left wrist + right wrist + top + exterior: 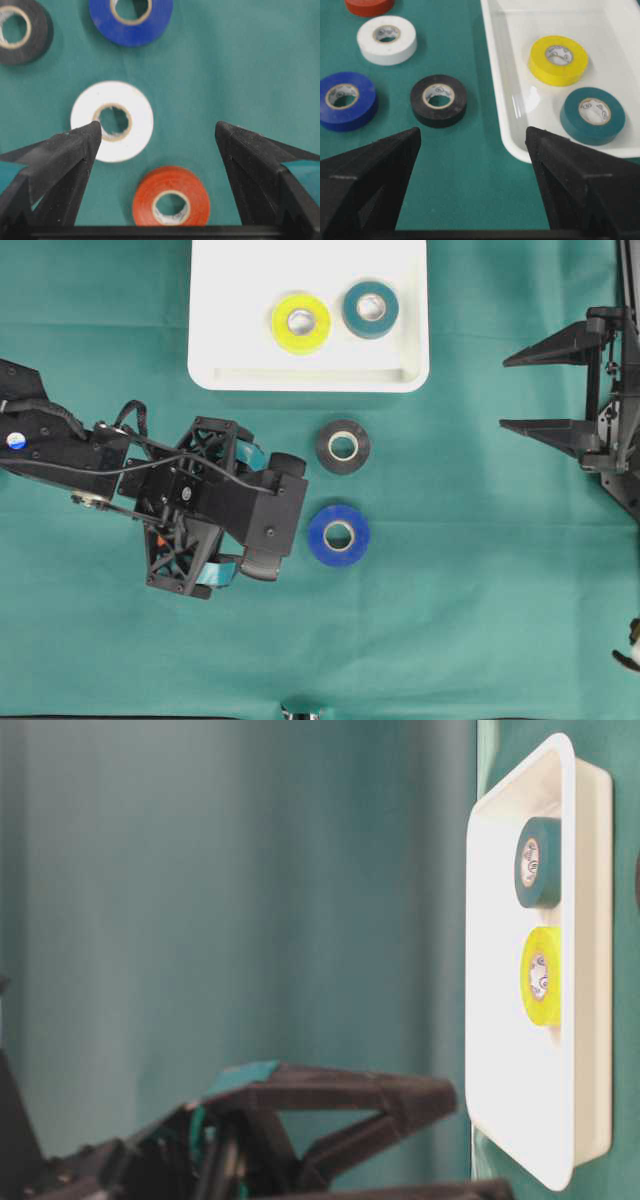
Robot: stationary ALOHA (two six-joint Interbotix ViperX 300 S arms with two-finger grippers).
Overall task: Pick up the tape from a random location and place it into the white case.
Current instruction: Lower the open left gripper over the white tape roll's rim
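1. Green cloth covers the tabletop (480,600) from edge to edge, and every roll outside the case lies flat on it.
2. Left gripper (157,137): jaws spread wide, holding nothing. Seen from the overhead view it hangs left of centre, its body hiding the rolls beneath it.
3. Directly between and below its fingers, in the left wrist view, lie the white tape (112,121) and the orange tape (171,196). The white roll sits toward the left finger, whose tip overlaps its rim in that view; whether they touch I cannot tell. The orange roll lies nearer the wrist, roughly midway between the fingers.
4. Farther out ahead of that gripper are the blue tape (339,535) and the black tape (343,446), close together, the black one nearer the case.
5. White case (310,375): at the top centre, already holding a yellow tape (301,323) and a teal tape (371,308) side by side.
6. Right gripper (472,140): also wide apart and empty, parked at the right edge, well away from the loose rolls.
7. Judgement: the left arm is much the nearer, and a straight descent suits the white or orange roll; rolls are round, so no axis needs matching.
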